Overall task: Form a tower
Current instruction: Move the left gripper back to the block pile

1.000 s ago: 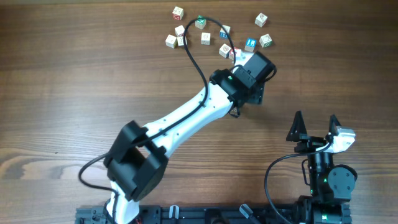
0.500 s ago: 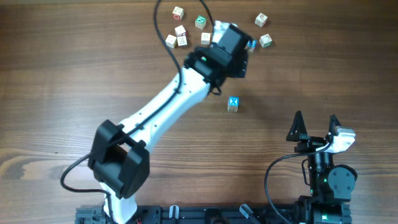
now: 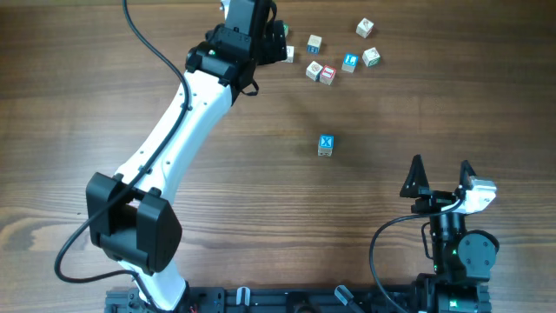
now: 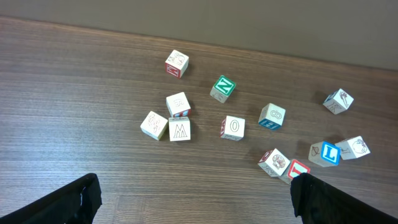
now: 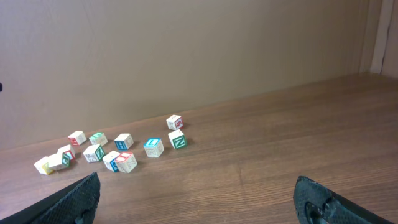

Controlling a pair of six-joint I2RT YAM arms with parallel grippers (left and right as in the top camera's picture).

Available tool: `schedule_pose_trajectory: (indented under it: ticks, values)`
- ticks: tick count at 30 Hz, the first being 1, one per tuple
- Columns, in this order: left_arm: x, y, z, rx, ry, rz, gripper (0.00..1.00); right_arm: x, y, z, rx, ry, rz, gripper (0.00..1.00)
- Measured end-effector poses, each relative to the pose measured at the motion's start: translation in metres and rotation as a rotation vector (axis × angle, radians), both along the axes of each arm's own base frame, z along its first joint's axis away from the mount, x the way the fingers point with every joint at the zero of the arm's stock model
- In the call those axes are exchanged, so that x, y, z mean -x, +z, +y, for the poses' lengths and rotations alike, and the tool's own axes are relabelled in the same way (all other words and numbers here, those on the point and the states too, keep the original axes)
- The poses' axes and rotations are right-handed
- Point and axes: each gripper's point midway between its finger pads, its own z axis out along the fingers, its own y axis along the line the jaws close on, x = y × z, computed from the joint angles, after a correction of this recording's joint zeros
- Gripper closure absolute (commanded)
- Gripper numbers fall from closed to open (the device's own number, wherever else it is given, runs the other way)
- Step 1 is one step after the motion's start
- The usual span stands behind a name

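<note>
The tower (image 3: pixel 326 145) stands alone near the middle of the table. From above it shows a blue X top and a pale side, and its height cannot be judged. My left gripper (image 3: pixel 263 24) is raised over the far cluster of loose letter cubes (image 4: pixel 233 127), well away from the tower. In the left wrist view the left gripper (image 4: pixel 196 186) is open with bare wood between its fingers. A red-edged cube (image 4: pixel 297 168) lies just beyond the right fingertip (image 4: pixel 311 193). My right gripper (image 3: pixel 441 169) rests open at the near right, also empty (image 5: pixel 198 186).
Several loose cubes (image 3: pixel 349 62) are scattered along the far edge, some hidden under the left arm from above. The right wrist view shows them in a row at far left (image 5: pixel 153 147) before a tan wall. The left arm's cable (image 3: pixel 156 52) loops over the far left.
The left gripper opened and let go of the X-topped cube at mid-table. It then swung back and left, rising over the far cluster. The right arm has stayed still.
</note>
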Motion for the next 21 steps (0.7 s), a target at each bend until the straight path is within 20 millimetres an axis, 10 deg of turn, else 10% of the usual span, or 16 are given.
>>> schedule_pose_trajectory:
  ticks: [11, 21]
  values:
    - [-0.018, 0.007, -0.011, 0.049, -0.016, -0.072, 0.0, 0.0, 0.0, 0.0, 0.0, 0.0, 0.0, 0.0]
    - [-0.058, -0.094, -0.041, 0.074, -0.066, -0.01, 0.0, 0.0, 0.0, 0.0, 0.0, 0.0, 0.0, 0.0]
